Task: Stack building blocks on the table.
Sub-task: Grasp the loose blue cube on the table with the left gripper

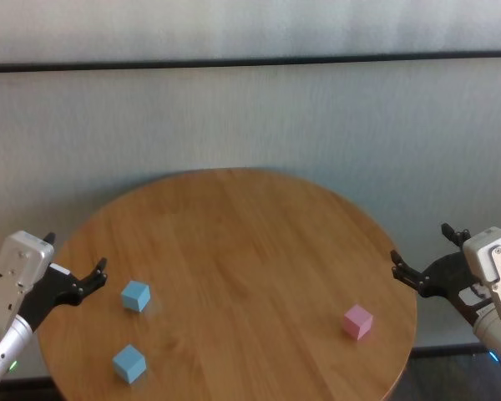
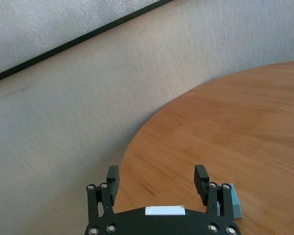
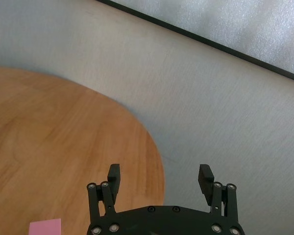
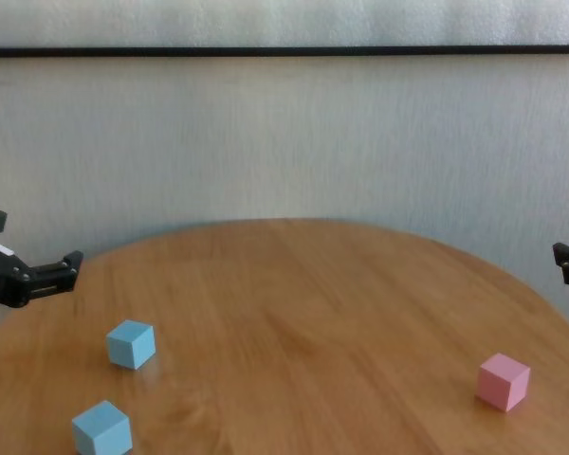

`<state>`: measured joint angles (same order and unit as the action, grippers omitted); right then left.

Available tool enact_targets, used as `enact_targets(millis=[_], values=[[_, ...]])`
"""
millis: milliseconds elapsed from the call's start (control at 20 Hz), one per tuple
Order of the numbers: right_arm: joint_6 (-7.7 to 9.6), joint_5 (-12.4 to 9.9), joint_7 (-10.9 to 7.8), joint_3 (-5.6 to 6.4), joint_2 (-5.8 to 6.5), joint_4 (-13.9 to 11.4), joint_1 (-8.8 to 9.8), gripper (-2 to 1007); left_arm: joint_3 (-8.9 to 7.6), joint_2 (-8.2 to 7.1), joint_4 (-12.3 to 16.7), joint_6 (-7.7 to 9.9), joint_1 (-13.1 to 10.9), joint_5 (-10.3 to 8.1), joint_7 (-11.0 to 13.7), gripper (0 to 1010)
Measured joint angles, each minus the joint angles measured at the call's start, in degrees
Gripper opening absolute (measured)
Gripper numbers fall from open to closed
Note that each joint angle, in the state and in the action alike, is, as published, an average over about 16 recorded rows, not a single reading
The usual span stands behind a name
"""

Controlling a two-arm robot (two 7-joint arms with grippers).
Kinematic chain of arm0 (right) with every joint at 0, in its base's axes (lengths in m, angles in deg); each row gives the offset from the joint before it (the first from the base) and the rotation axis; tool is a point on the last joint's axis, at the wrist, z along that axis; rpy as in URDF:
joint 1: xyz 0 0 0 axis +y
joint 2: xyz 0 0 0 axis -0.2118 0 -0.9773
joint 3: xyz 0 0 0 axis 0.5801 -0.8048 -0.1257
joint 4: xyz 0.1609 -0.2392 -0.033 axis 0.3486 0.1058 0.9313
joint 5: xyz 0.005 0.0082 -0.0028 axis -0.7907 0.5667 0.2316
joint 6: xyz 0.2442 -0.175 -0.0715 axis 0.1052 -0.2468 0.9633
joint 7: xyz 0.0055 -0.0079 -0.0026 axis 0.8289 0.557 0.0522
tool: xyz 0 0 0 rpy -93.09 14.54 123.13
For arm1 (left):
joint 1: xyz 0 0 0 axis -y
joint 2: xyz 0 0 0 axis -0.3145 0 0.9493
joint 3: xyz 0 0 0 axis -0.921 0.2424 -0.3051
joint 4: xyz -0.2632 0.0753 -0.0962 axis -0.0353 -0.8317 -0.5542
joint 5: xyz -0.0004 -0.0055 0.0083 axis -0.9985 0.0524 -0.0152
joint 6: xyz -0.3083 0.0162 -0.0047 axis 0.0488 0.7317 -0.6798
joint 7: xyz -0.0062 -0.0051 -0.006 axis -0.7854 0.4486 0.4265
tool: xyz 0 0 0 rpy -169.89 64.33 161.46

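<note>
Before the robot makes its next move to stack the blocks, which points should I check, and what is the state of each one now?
1. Left hand open and holding nothing: ok.
2. Right hand open and holding nothing: ok.
3. All three blocks on the table, each lying apart from the others: ok. None is stacked yet.
4. Farther blue block close to the left hand, with nothing on top: ok.
5. Nearer blue block free on all sides: ok.
6. Pink block on the right side, near the table's edge but fully on it: ok.
</note>
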<state>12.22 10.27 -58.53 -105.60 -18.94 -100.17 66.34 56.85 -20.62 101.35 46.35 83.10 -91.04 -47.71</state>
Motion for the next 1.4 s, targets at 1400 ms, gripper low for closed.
enact_targets(millis=[1400], values=[[0.00,0.0,0.00,0.00,0.00,0.0,0.00,1005,0.00,0.00,0.0,0.00,0.0,0.00,0.0,1000]])
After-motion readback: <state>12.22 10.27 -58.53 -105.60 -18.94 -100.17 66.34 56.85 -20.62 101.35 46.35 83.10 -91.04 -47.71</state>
